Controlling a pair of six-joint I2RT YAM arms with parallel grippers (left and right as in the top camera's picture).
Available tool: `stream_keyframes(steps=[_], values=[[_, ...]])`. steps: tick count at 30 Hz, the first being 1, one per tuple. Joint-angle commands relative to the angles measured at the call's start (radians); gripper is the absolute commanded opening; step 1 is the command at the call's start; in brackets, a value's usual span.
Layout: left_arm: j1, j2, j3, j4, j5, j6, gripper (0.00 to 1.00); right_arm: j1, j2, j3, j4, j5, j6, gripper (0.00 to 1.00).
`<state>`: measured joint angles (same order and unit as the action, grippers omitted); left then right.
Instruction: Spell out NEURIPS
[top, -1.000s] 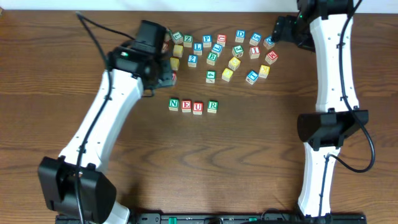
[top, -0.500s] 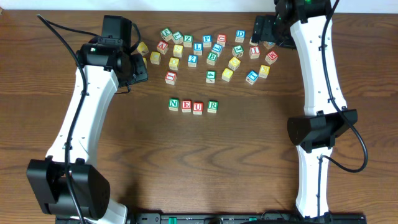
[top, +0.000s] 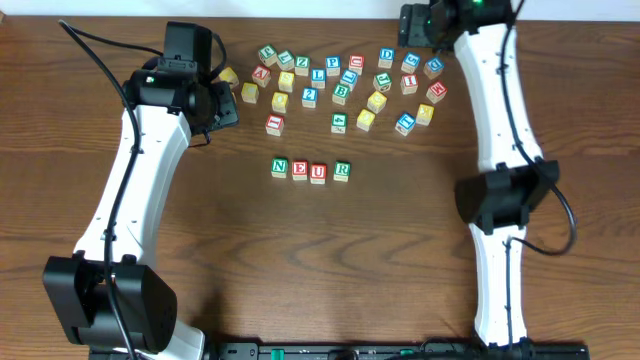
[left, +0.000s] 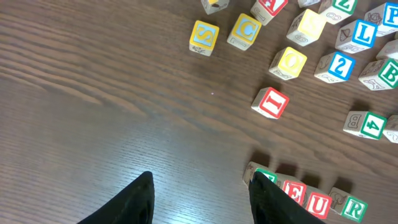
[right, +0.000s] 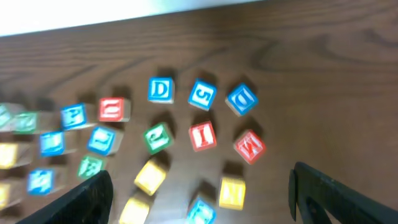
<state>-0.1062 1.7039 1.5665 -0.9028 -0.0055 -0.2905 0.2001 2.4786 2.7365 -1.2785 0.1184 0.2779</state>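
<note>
One red I cube (left: 272, 102) is found ahead of the left end effector (left: 202, 190), a second I cube (right: 202, 135) ahead of the right end effector (right: 200, 177); both are held open, empty.

Overhead: even, sharp. Left wrist: pale sheen on dark brown wooden table (left: 143, 134) toward 8 o'clock. Right wrist: motion-blurred, worst at 9 o'clock.

I read four cubes side by side mid-counter, spelling out a row: N cube (top: 279, 168) in green, E cube (top: 299, 171) and U cube (top: 318, 172) in red, R cube (top: 342, 170) in green. The red I cube (top: 274, 124) lies alone at 11 o'clock of the row, slightly turned. The blue P cube (top: 333, 66) sits in the loose scatter near 12 o'clock. A yellow-faced S cube (left: 203, 36) lies at 10 o'clock of the I cube.
</note>
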Motion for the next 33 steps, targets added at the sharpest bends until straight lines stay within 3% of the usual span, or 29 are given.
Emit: stream_keyframes(steps=[1, 7, 22, 29, 33], values=[[0.005, -0.008, 0.006, 0.0, -0.006, 0.01, 0.49, -0.013, 0.118, -0.003, 0.037, -0.003, -0.104, 0.82], [0.005, -0.008, 0.006, -0.002, -0.006, 0.01, 0.49, -0.012, 0.191, -0.003, 0.071, 0.014, -0.104, 0.68], [0.005, -0.008, 0.006, -0.001, -0.006, 0.01, 0.49, -0.01, 0.293, -0.008, 0.117, -0.046, -0.187, 0.59], [0.005, -0.008, 0.006, -0.001, -0.006, 0.01, 0.49, -0.01, 0.312, -0.008, 0.127, -0.046, -0.19, 0.44], [0.005, -0.008, 0.006, -0.001, -0.006, 0.01, 0.49, -0.01, 0.313, -0.008, 0.126, -0.046, -0.19, 0.41]])
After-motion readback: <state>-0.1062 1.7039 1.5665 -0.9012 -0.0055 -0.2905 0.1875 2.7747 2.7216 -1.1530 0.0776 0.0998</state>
